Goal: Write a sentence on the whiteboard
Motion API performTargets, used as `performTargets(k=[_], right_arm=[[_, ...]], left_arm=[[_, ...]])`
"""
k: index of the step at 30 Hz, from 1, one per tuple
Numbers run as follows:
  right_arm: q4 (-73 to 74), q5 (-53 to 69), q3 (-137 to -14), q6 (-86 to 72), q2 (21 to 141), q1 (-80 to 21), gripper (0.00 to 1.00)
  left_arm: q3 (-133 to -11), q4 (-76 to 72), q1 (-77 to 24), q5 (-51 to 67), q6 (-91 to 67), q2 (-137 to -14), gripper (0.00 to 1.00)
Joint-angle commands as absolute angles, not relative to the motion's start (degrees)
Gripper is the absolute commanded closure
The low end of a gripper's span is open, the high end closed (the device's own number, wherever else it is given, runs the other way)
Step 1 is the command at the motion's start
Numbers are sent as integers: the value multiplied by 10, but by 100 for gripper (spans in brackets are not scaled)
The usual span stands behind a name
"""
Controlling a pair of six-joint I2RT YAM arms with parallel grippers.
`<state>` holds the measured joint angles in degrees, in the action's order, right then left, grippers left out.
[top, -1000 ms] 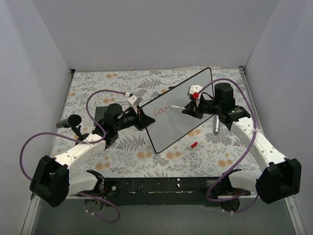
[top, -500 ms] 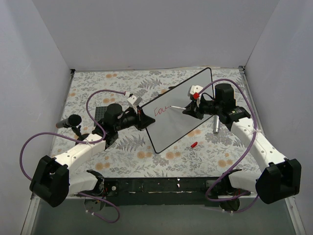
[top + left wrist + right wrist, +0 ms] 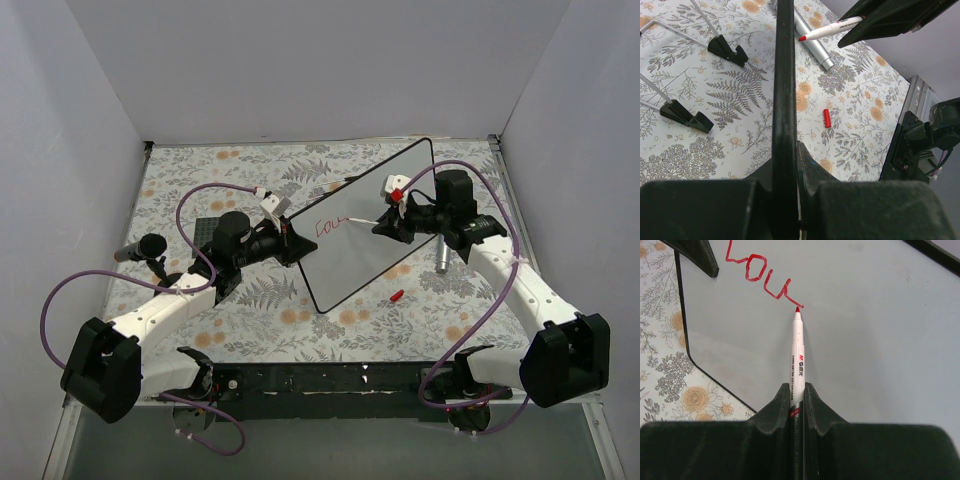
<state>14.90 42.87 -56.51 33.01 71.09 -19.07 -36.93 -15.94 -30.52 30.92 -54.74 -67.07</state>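
The whiteboard (image 3: 372, 228) stands tilted on the floral table, one corner pointing at me. Red letters of the sentence (image 3: 330, 224) sit near its left edge and read about "cou" in the right wrist view (image 3: 757, 274). My left gripper (image 3: 291, 243) is shut on the board's black rim (image 3: 784, 75). My right gripper (image 3: 390, 224) is shut on a white red-tipped marker (image 3: 798, 352), whose tip touches the board (image 3: 875, 340) just past the last letter. The marker also shows in the left wrist view (image 3: 830, 30).
A red marker cap (image 3: 397, 295) lies on the table in front of the board, also in the left wrist view (image 3: 827, 118). A silver cylinder (image 3: 441, 255) lies by the right arm. A black cylinder (image 3: 140, 248) lies at the left. The board's black feet (image 3: 727, 49) rest behind it.
The right gripper has shifted slightly with the marker against the board. The left arm and the board have not moved.
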Motion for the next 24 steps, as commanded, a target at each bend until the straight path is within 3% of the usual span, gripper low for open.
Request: performTargets(k=[1, 24], right_arm=[[135, 436, -592, 337, 715, -187, 99], [111, 434, -614, 300, 744, -188, 99]], left_arm=[[-377, -160, -307, 338, -529, -664, 100], [-381, -158, -307, 340, -527, -666, 100]])
